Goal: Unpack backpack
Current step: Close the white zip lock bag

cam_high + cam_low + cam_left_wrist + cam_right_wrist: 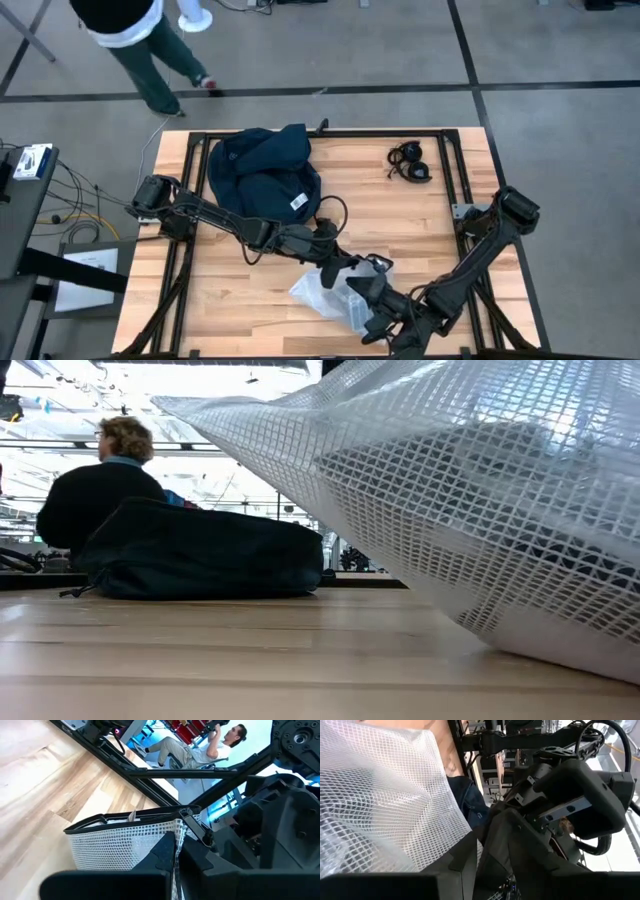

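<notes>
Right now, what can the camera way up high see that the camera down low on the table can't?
Only the high view shows both arms meeting at the near edge, the left gripper and right gripper at the mesh bag, plus black headphones at the far right. Both views show a standing person behind the table. Both show the backpack, the mesh bag and the wooden table.

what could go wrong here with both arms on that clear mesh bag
Both grippers, left and right, meet at the clear mesh pouch near the table's front edge, so the arms could collide. If both pull, the thin mesh could tear or slip free. The pouch also fills the low view, hiding that side.
</notes>
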